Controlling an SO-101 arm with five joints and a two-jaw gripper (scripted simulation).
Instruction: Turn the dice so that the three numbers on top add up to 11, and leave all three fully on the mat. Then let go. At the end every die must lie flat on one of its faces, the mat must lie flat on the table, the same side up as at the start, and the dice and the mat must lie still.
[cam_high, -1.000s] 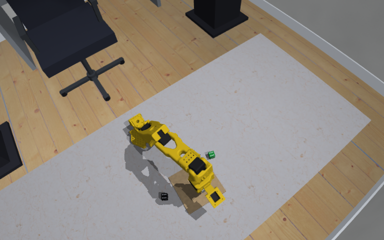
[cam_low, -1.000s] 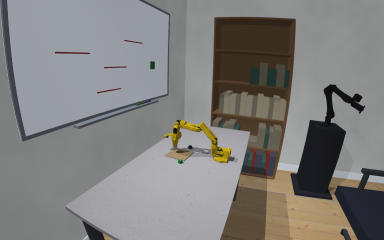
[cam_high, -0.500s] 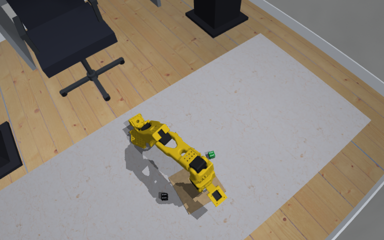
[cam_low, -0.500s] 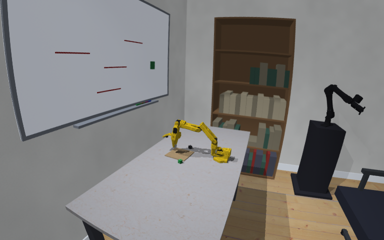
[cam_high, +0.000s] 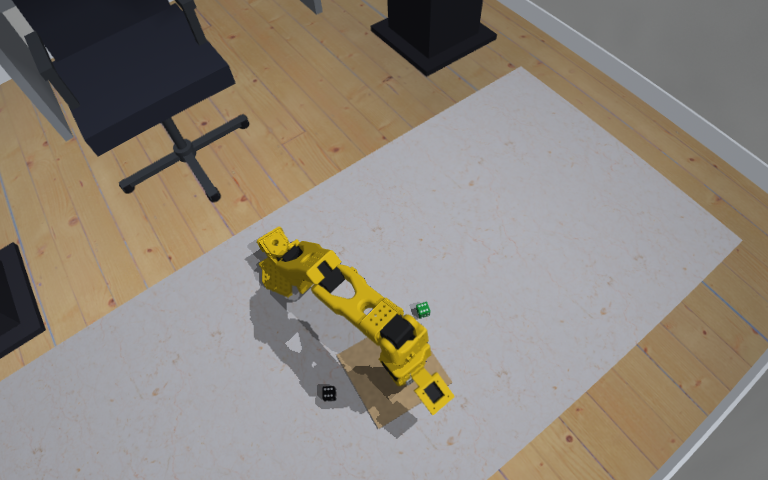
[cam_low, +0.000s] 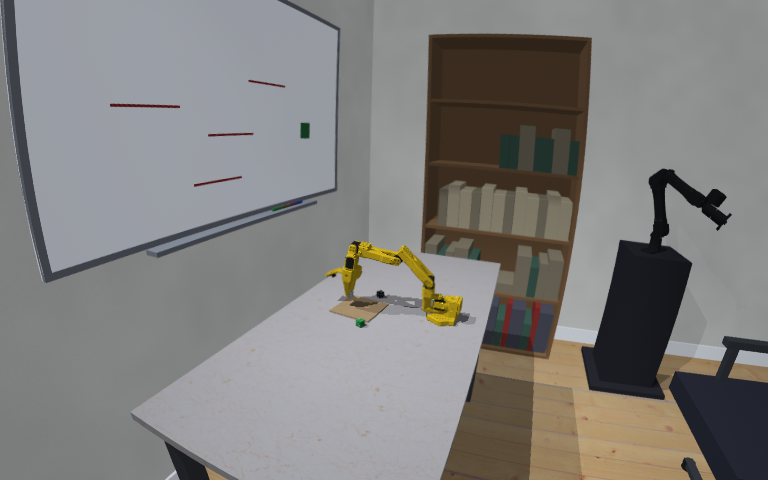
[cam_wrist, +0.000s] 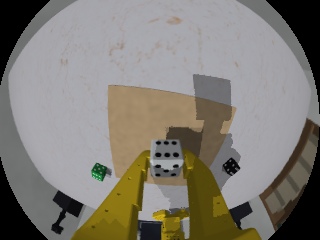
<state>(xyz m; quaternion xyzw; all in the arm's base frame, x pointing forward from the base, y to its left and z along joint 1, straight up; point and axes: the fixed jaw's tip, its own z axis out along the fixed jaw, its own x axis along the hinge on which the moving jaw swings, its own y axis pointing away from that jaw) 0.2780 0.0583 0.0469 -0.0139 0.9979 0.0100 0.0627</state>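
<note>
The tan mat (cam_high: 360, 358) (cam_low: 367, 314) (cam_wrist: 131, 117) lies flat on the table. My gripper (cam_low: 349, 295) (cam_wrist: 166, 157) is shut on a white die (cam_wrist: 166, 149), held above the mat; six pips show on its upper face in the wrist view. In the top view the arm hides most of that die. The green die (cam_high: 423, 309) (cam_low: 360, 322) (cam_wrist: 99, 171) lies on the table off one side of the mat. The black die (cam_high: 328, 392) (cam_low: 380, 293) (cam_wrist: 231, 166) lies off the opposite side and appears to show six on top.
The pale table (cam_high: 509, 226) (cam_low: 317, 384) (cam_wrist: 150, 55) carries the arm's base at its chair-side edge. The arm reaches over the mat and casts a shadow on it. A whiteboard (cam_low: 169, 147) hangs on the wall beside the table, and a bookcase (cam_low: 425, 141) stands behind it.
</note>
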